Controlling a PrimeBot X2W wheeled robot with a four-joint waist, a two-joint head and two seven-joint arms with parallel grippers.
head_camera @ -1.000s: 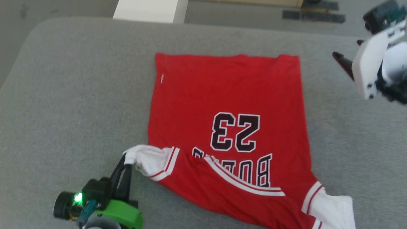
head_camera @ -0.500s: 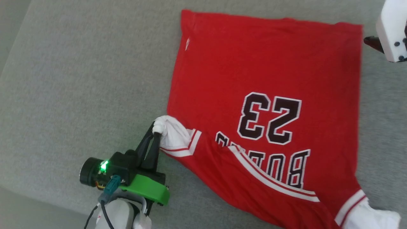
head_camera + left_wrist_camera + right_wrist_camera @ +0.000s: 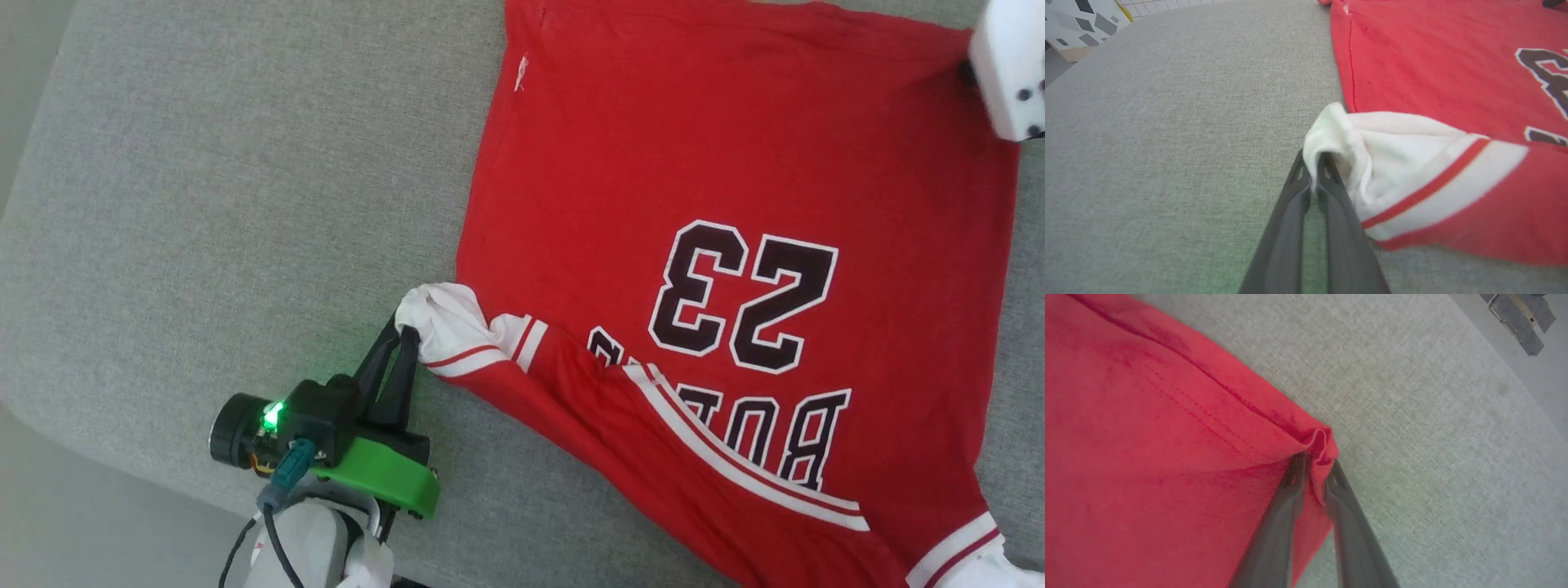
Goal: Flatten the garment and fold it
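The right gripper has come in onto the garment. Nearest, the left gripper has its jaws clamped on the white sleeve. The garment lies print-up on the grey cushion. At its far corner, the right jaws pinch the hem.

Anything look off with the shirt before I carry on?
Yes. The garment is not flat: its near edge is folded over the lettering, hiding part of it, and the white sleeve is bunched in the left gripper. The right gripper pinches a puckered far corner.
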